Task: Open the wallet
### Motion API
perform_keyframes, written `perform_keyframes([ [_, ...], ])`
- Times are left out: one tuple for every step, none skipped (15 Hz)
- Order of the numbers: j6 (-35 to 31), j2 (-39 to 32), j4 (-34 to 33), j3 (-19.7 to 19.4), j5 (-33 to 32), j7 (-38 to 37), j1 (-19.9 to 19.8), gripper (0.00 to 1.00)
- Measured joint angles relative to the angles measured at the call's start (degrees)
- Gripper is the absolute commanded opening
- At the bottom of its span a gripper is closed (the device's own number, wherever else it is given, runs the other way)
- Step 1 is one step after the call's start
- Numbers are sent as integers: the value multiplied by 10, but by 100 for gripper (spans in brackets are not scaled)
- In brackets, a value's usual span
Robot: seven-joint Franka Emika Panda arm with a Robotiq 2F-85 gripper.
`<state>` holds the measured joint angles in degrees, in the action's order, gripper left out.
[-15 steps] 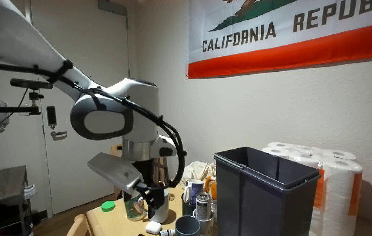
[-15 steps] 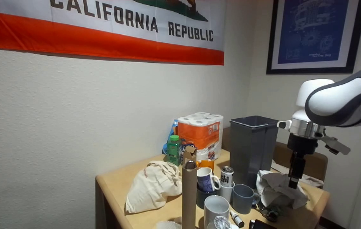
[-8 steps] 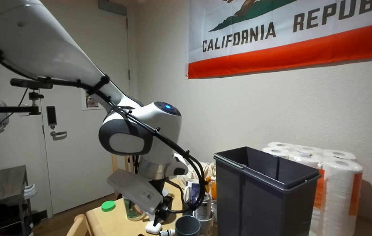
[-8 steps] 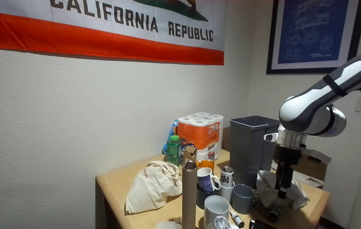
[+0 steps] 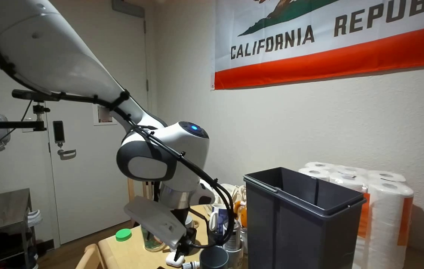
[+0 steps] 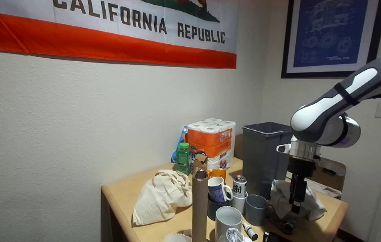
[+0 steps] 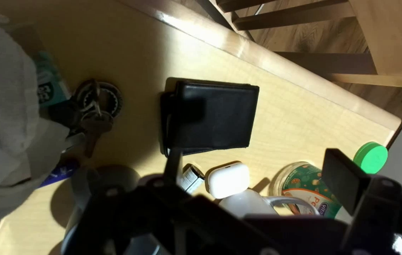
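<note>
A black leather wallet (image 7: 215,115) lies flat and folded on the wooden table in the wrist view, with a second layer showing along its left and lower edges. A dark piece of it shows at the bottom of an exterior view (image 6: 271,237). My gripper (image 7: 257,170) is open, its two black fingers wide apart with nothing between them. The fingers hang above the table. The left fingertip overlaps the wallet's lower left corner in the wrist view; I see no clear contact. The gripper points down in both exterior views (image 6: 295,205) (image 5: 182,250).
Beside the wallet are keys (image 7: 98,106), a pale cloth (image 7: 9,134), a white earbud case (image 7: 228,180) and a small marker (image 7: 191,179). A white mug (image 7: 247,203), a jar (image 7: 303,182) and a green lid (image 7: 370,157) stand near. A tall grey bin (image 5: 301,224) is close by.
The arm has moved down toward the table, rightward in an exterior view and leftward in the opposite one, mostly in the first half second. The objects on the table have not moved.
</note>
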<state>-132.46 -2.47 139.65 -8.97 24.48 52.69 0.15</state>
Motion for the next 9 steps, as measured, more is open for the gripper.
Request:
perform_keyframes([
  [0, -11, -5, 6, 6, 1, -6, 100],
  [0, -23, -11, 12, 11, 2, -11, 100],
  [-1, -35, -17, 17, 15, 2, -16, 100],
  [-1, -48, -24, 23, 16, 2, -22, 100],
  [-1, -59, -30, 29, 17, 2, -28, 100],
  [-1, -71, -37, 34, 17, 3, -34, 100],
  [-1, -83, -43, 39, 19, 11, -42, 100],
  [-1, -94, -49, 43, 25, 22, -50, 100],
  [-1, -107, -55, 47, 32, 35, -59, 100],
])
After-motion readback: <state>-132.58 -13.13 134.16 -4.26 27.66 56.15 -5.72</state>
